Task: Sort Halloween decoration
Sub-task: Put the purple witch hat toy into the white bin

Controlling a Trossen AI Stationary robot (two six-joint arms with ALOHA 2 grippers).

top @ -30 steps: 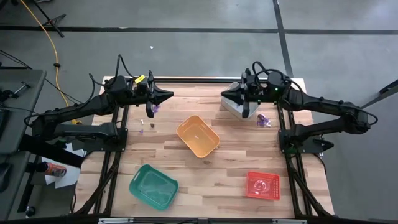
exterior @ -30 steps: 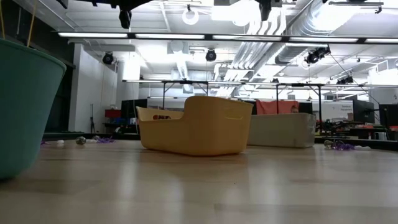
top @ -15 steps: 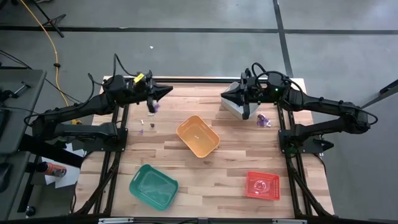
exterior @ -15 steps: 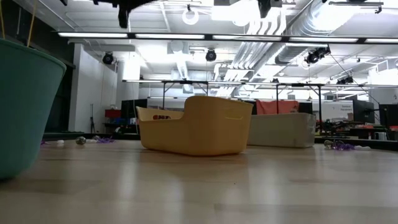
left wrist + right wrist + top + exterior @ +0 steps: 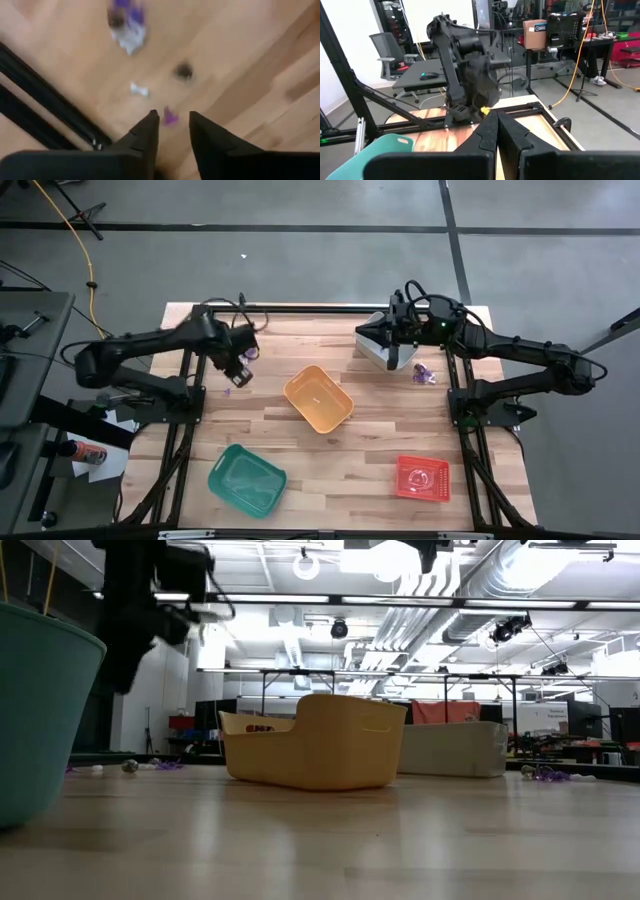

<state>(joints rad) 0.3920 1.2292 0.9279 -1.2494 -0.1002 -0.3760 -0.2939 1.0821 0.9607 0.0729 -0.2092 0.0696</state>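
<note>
From above, my left gripper (image 5: 240, 370) hangs over the table's far left by the trinkets (image 5: 247, 353); my right gripper (image 5: 392, 350) waits over the grey bin (image 5: 372, 352). My left wrist shows 2 fingers (image 5: 145, 135) parted above a purple trinket (image 5: 170, 117). My right wrist shows fingers (image 5: 492, 131) pressed together, empty.

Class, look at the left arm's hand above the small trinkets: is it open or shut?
Open. In the left wrist view, the left hand shows a clear gap between its two fingers, with a purple trinket visible on the table through it.

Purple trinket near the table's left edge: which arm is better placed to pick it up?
Left. The left gripper is open right over the purple trinket; the right gripper waits over the grey bin.
</note>
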